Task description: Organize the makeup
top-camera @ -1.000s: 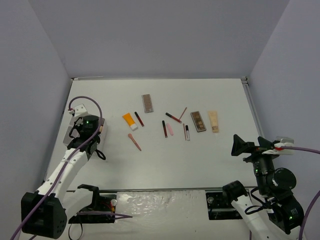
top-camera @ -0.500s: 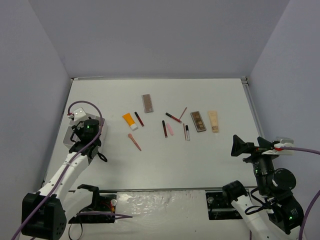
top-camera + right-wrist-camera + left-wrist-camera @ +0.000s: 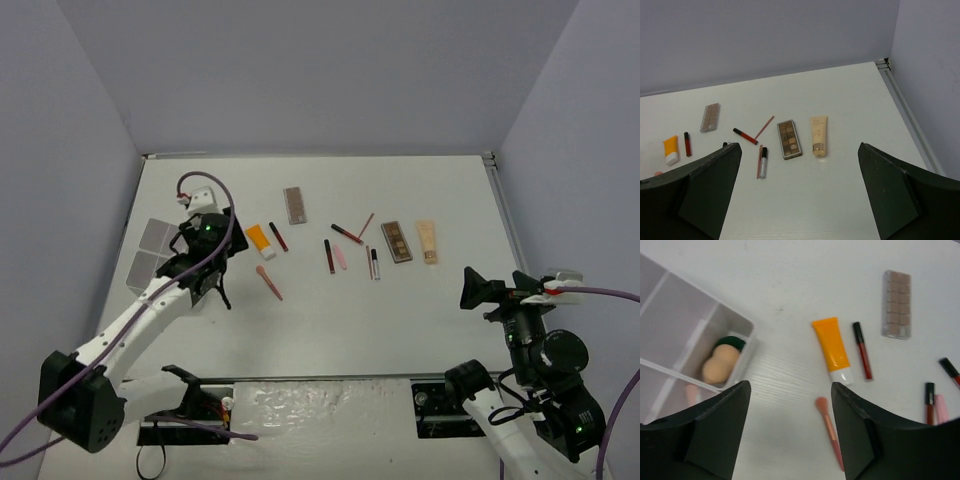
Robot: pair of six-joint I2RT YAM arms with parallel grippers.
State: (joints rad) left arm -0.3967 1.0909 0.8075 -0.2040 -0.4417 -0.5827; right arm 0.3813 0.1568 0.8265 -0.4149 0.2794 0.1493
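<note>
The sponge point(image 3: 720, 362) and the green disc point(image 3: 732, 342) are lying together in the far-right compartment of the box point(image 3: 749, 337), at the left of the table point(image 3: 400, 320). The orange tube point(image 3: 832, 347), a dark-red stick point(image 3: 862, 350) and a pink brush point(image 3: 830, 432) are lying just right of the box, with one palette point(image 3: 896, 304) farther off. The other palette point(image 3: 789, 139) and the beige tube point(image 3: 818, 135) are sitting well to the right.

The left gripper point(image 3: 790, 405) is hovering over bare table between box and tube, fingers spread and holding nothing. The right gripper point(image 3: 797, 167) is hanging back at the near right, also spread and empty.

The brush is lying close to the tube's cap, so closing on either is likely to nudge the other. The thin sticks are lying flat and could roll or slip out of a pinch. The box wall is standing close to the left finger and could get knocked
</note>
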